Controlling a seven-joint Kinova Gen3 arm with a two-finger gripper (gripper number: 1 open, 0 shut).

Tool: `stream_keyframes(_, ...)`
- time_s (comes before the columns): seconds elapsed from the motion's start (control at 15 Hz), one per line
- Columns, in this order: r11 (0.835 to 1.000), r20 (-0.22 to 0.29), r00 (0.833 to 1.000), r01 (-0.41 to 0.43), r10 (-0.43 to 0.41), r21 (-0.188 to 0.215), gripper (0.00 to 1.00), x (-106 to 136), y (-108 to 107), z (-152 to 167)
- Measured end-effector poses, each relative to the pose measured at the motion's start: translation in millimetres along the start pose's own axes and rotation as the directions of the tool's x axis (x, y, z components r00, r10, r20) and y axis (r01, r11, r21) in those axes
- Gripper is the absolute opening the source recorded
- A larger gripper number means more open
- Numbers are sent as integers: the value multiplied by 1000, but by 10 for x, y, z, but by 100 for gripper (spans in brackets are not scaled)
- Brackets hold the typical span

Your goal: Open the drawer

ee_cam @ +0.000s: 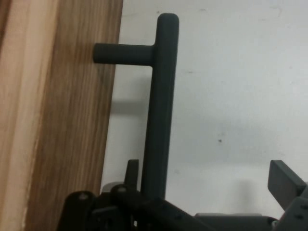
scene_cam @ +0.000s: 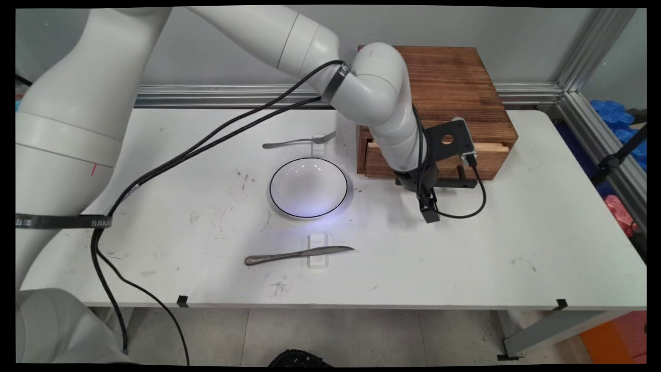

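Note:
A brown wooden box point(scene_cam: 449, 82) stands at the table's back right, and its drawer point(scene_cam: 490, 161) is pulled out a little, showing a pale top edge. My gripper point(scene_cam: 426, 200) hangs low in front of the drawer, at the left end of its black bar handle point(scene_cam: 461, 182). In the hand view the handle point(ee_cam: 161, 96) runs up from between my fingers, beside the wooden drawer front point(ee_cam: 72, 120). The gripper point(ee_cam: 209, 175) is open: the left finger point(ee_cam: 132, 169) lies close to the bar, while the right finger point(ee_cam: 286, 185) stands well away from it.
A white plate point(scene_cam: 308, 178) with a dark rim sits mid-table, left of the gripper. A fork point(scene_cam: 299, 141) lies behind it and a knife point(scene_cam: 299, 253) in front, each on a small clear rest. Black cables trail from the arm across the table's left side.

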Motion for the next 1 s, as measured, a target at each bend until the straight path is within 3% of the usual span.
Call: stream_keyframes(1.0,999,18,999,32,-31,-44,100,-5,501,-166)
